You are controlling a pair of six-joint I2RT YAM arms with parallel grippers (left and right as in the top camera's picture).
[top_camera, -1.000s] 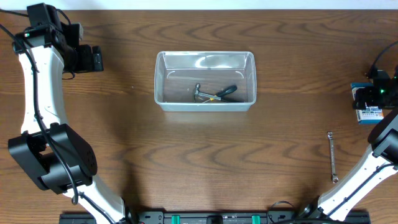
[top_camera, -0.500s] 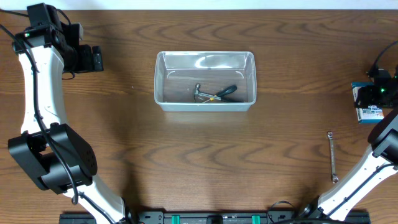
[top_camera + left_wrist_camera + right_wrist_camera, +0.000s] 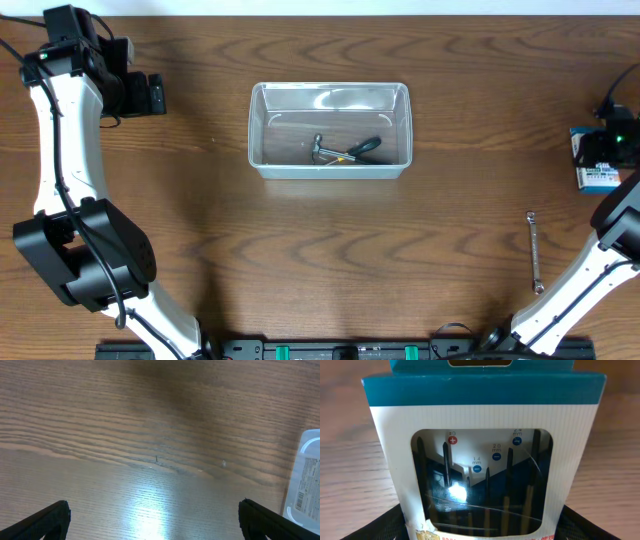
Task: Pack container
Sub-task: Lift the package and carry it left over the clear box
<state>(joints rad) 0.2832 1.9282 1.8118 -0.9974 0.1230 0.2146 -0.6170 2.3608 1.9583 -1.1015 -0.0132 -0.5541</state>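
Container (image 3: 330, 171): clear, round-cornered plastic rectangle

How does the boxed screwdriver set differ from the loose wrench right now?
The screwdriver set box is blue-and-white card, held between the right gripper's fingers; the wrench is a thin bare-metal bar lying alone on the table. Both are outside the container.
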